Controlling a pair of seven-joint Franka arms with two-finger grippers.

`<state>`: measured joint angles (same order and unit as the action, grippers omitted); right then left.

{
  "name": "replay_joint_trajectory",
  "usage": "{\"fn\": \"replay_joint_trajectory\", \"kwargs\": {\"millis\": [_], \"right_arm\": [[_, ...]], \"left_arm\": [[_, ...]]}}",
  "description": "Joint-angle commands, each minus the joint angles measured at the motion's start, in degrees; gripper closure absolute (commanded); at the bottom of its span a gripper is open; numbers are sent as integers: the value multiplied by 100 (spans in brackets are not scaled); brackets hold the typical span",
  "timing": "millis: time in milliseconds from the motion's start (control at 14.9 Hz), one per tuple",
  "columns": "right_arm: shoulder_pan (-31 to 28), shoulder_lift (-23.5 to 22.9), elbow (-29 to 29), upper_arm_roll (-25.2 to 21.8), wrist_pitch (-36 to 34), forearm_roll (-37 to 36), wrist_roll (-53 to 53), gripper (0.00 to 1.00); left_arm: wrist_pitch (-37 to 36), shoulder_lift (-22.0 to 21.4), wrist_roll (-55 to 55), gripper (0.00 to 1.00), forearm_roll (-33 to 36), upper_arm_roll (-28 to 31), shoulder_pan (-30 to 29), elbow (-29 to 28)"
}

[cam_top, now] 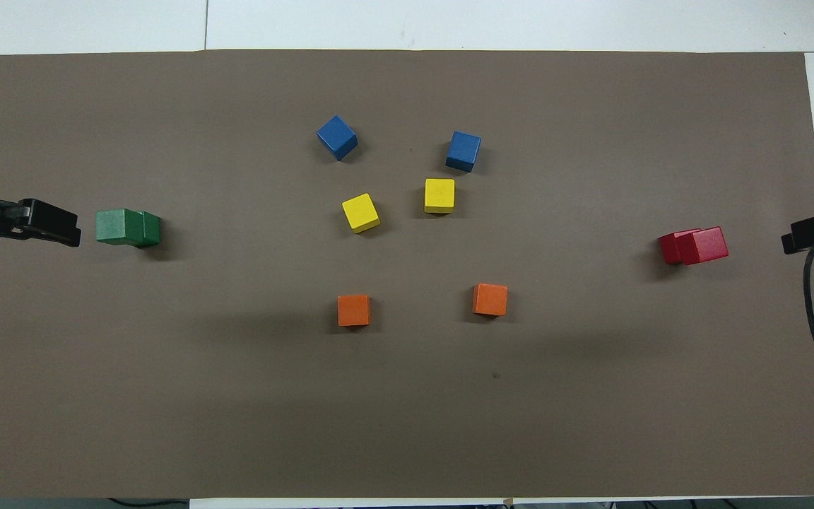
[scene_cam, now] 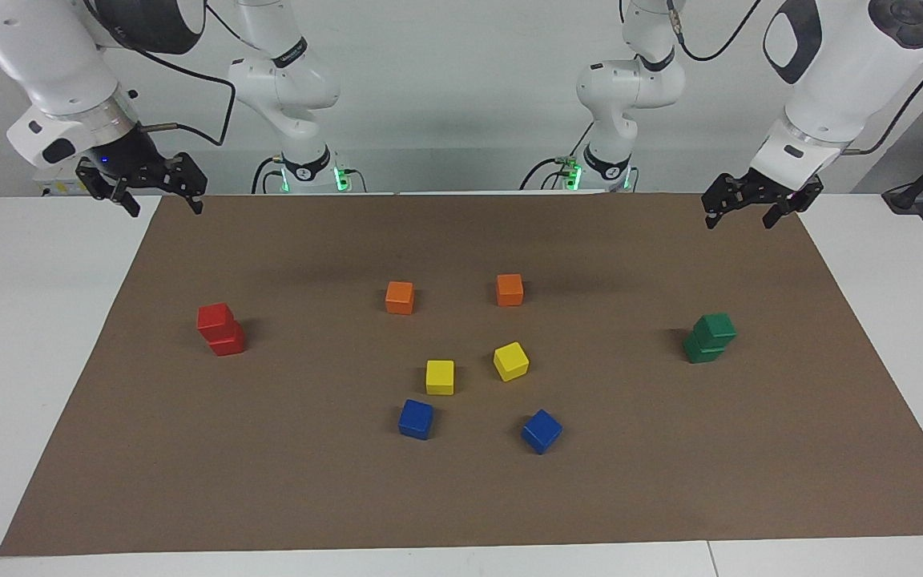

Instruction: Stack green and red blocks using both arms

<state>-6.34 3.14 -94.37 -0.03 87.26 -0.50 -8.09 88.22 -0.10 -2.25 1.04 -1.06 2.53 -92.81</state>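
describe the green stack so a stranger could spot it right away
On the brown mat, look toward the left arm's end, away from the loose cubes in the middle. There stands the green stack: two dark green cubes, the top one sitting slightly askew, the only green ones there.

Both my arms are up and off the work, each bent down from a high elbow. My left claw (scene_cam: 738,211) hangs in the air at my left end, fingers spread, holding nothing. My right claw (scene_cam: 159,203) hangs raised at my right end, fingers also apart, empty, wrist angled downward.
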Motion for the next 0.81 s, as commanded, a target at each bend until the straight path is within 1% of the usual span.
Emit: {"fn": "replay_joint_trajectory", "kwargs": {"millis": [0,202,739], "right_arm": [[-7,81,-126,3,221,-82,123,0],[10,81,-135,12,344,-170,115,0],[28,81,-135,12,336,-161,123,0]], "left_arm": [[108,-113,32,0,90,0,-7,-132],[108,-113,32,0,90,0,-7,-132],[108,-113,32,0,99,0,-7,-132]]}}
